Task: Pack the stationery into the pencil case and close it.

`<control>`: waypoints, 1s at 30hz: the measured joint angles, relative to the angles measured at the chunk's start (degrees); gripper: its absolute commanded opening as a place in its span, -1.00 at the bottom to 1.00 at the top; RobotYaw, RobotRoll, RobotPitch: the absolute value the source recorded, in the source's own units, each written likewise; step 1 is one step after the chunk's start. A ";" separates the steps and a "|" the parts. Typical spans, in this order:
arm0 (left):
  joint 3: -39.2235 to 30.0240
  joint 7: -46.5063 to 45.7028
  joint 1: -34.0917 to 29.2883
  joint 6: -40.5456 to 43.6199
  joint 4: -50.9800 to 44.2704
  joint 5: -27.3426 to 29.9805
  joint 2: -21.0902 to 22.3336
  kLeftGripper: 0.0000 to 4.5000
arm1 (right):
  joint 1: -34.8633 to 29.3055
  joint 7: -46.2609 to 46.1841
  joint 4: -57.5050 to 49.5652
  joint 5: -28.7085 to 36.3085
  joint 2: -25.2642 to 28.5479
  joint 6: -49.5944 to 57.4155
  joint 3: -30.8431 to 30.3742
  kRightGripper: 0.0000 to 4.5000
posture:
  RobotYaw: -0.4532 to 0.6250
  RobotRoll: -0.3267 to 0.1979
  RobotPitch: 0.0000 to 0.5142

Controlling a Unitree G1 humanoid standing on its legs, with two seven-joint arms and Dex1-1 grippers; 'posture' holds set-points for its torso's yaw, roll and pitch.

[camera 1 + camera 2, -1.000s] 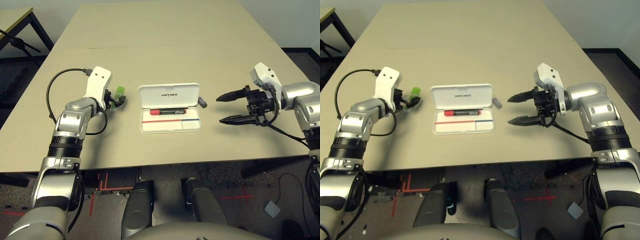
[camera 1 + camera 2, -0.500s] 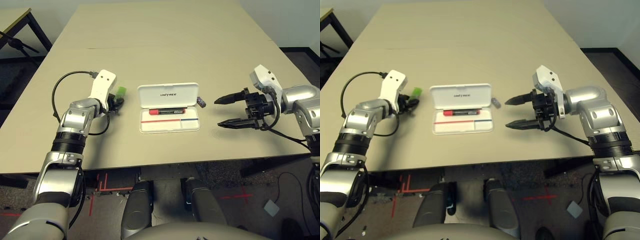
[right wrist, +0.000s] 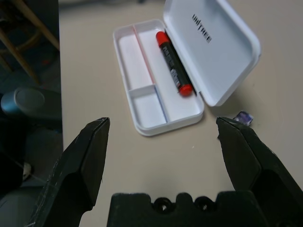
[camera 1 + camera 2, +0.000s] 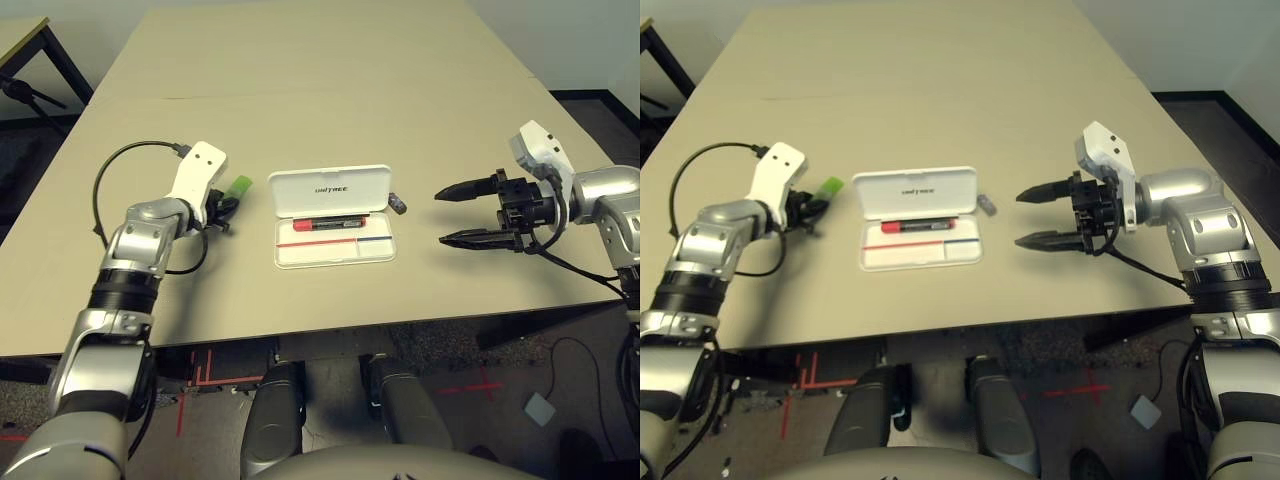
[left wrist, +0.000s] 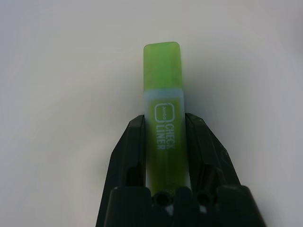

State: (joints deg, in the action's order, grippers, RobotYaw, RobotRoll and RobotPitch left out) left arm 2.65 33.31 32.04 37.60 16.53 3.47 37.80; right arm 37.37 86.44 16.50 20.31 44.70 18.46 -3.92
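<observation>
Since a second ago: left hand (image 5: 165, 142) closed from spread onto green highlighter (image 5: 163, 118), left of open pencil case (image 4: 335, 255) on worktop (image 4: 320, 90), barrel along fingers. Right hand (image 4: 468, 213) spread, idle.

The case (image 4: 333, 216) lay open near the middle of the table (image 4: 320, 90), its lid (image 4: 331, 190) on the far side and its tray on the near side. The marker (image 4: 328, 223) lay in the tray along its far edge. The eraser (image 4: 398, 205) sat on the table just right of the case. The highlighter (image 4: 238, 187) was left of the case, between the fingers of the left gripper (image 5: 166, 142). The right gripper (image 4: 458, 213) was well right of the case, pointing left towards it.
</observation>
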 measured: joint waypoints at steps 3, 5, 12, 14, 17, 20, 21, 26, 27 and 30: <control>-0.66 0.76 -3.12 0.34 -3.80 0.12 2.09 -0.51 | 0.84 0.43 1.75 -0.32 -0.89 -1.06 -0.35 1.00 | -0.02 0.25 -0.45; -1.85 2.10 -6.40 0.35 -7.30 0.53 4.45 -0.51 | 1.30 0.98 3.11 -0.46 -1.41 -1.69 -0.56 1.00 | 0.00 0.25 -0.46; -4.91 7.32 -12.93 -1.24 -17.13 2.89 8.60 -0.51 | 3.06 2.22 6.82 -1.72 -2.45 -4.14 -1.41 1.00 | 0.07 0.25 -0.50; -5.44 8.51 -15.40 -2.22 -19.76 3.50 8.81 -0.51 | 3.42 2.56 8.08 -2.18 -2.56 -4.83 -1.63 1.00 | 0.08 0.25 -0.51; -6.00 10.39 -19.11 -3.46 -23.21 4.19 9.92 -0.51 | 3.76 2.93 8.84 -2.50 -2.65 -5.58 -1.76 1.00 | 0.09 0.25 -0.53; -6.57 12.07 -21.90 -5.16 -27.37 4.66 11.03 -0.51 | 4.13 3.04 10.11 -2.80 -2.72 -6.62 -1.79 1.00 | 0.10 0.25 -0.55; -6.59 12.82 -22.73 -5.66 -28.94 4.88 11.54 -0.51 | 4.23 3.05 10.72 -2.93 -2.75 -7.05 -1.79 1.00 | 0.10 0.25 -0.55; -6.58 15.18 -24.31 -7.74 -34.44 5.66 12.80 -0.51 | 4.27 3.53 11.30 -3.47 -2.73 -8.25 -1.79 1.00 | 0.09 0.25 -0.56; -6.57 15.62 -24.57 -8.44 -34.93 5.65 13.05 -0.51 | 4.27 3.62 11.37 -3.48 -2.72 -8.30 -1.79 1.00 | 0.08 0.25 -0.56; -5.69 17.53 -24.95 -10.57 -36.17 5.58 14.02 -0.51 | 4.27 3.89 11.77 -3.50 -2.46 -8.36 -1.77 1.00 | 0.06 0.25 -0.56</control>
State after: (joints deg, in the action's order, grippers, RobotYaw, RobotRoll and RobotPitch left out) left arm -3.04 50.84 7.09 27.03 -19.65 9.05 51.82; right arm 41.64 90.34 28.27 16.81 42.24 10.10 -5.68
